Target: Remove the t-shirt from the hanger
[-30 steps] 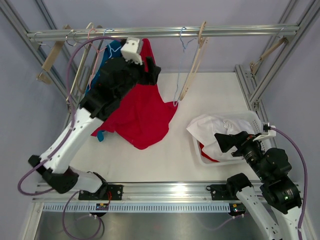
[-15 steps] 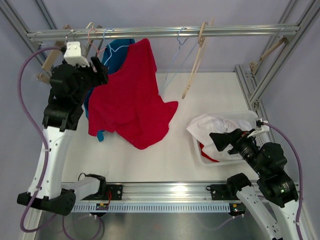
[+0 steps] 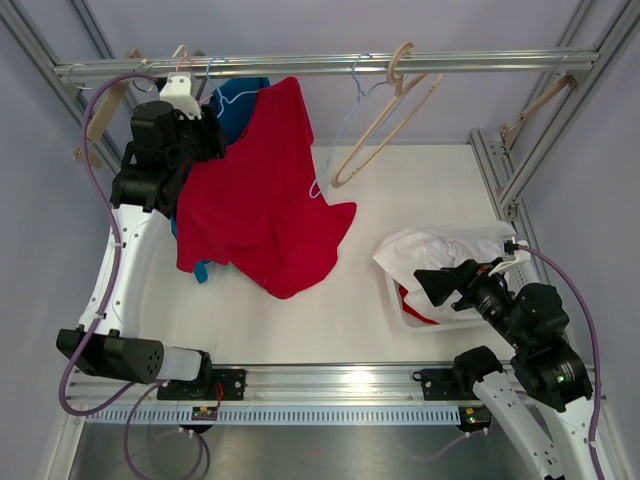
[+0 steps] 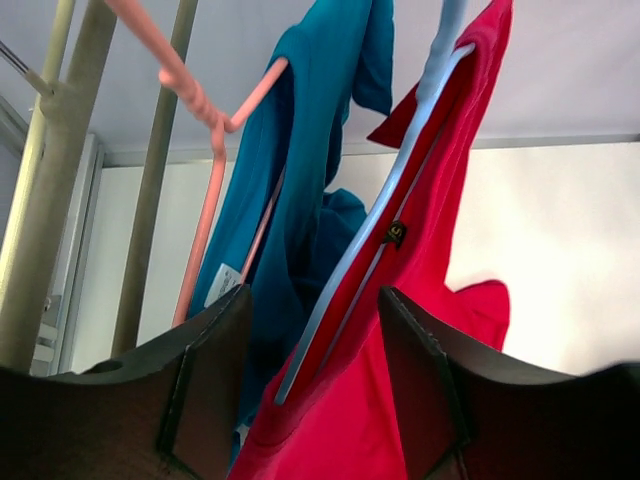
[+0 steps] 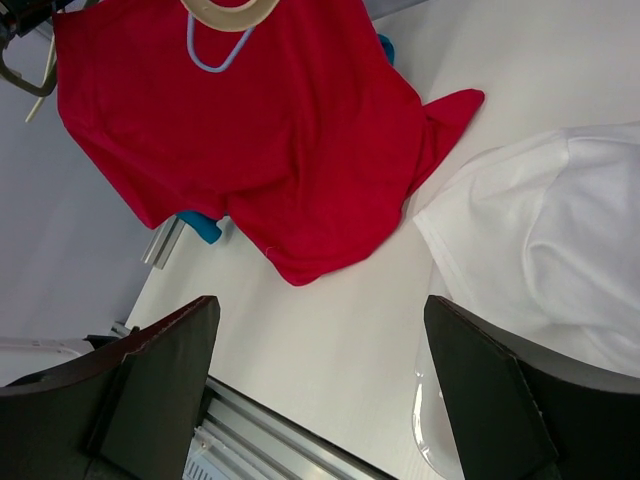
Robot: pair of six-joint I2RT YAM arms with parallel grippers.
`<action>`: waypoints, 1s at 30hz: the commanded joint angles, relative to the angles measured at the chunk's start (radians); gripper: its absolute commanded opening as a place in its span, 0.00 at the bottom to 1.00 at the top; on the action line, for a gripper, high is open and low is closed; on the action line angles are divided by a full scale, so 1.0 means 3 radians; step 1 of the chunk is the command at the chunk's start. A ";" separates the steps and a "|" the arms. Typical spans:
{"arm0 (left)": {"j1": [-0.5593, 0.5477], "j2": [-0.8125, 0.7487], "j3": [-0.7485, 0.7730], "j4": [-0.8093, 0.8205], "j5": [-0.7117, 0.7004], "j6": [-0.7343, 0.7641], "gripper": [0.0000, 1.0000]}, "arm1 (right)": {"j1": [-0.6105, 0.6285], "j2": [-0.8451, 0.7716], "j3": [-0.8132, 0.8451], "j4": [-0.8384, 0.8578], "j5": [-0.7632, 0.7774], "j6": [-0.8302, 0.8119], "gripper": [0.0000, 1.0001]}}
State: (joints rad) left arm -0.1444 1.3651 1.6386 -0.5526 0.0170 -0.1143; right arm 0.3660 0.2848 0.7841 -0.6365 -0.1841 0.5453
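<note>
The red t-shirt (image 3: 262,195) hangs from the rail on a light-blue hanger (image 4: 385,205), its lower part lying on the white table. My left gripper (image 3: 207,143) is at the shirt's left shoulder. In the left wrist view it (image 4: 315,385) is open, with the hanger arm and the red shirt (image 4: 430,260) between the two fingers. My right gripper (image 3: 432,286) is open and empty, hovering high above the table over the bin. The red shirt (image 5: 250,130) lies far ahead of it (image 5: 320,400).
A teal shirt (image 4: 310,180) on a pink hanger (image 4: 205,200) hangs just left of the red one. An empty wooden hanger (image 3: 385,110) and an empty blue wire hanger (image 3: 335,140) hang mid-rail, tilted. A clear bin (image 3: 395,300) holds a white shirt (image 3: 440,250) at right.
My left gripper swung out to the far left of the rail, then came back right to the red shirt's shoulder. The empty hangers have swung and tilted leftward. The right arm shifted slightly.
</note>
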 commanded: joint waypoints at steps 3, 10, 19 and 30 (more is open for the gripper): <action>0.0016 0.0052 0.0234 0.0159 0.0163 0.0028 0.49 | -0.0008 0.0022 -0.0052 0.0133 -0.0199 -0.0095 0.92; 0.0016 0.0031 0.0168 0.0318 0.0296 -0.0049 0.26 | -0.0003 0.0043 -0.0088 0.0178 -0.0225 -0.0064 0.91; 0.0011 -0.0153 -0.0088 0.0543 0.0414 -0.0248 0.00 | -0.0003 0.0089 -0.0057 0.0230 -0.0342 -0.0043 0.88; -0.0117 -0.0475 0.0142 0.0615 0.0659 -0.0442 0.00 | -0.0008 0.0457 0.0127 0.0649 -0.0843 -0.0002 0.88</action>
State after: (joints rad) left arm -0.1654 1.2766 1.6146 -0.4706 0.1650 -0.2195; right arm 0.3660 0.3988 0.7677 -0.5262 -0.3462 0.5495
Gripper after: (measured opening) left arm 0.025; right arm 0.881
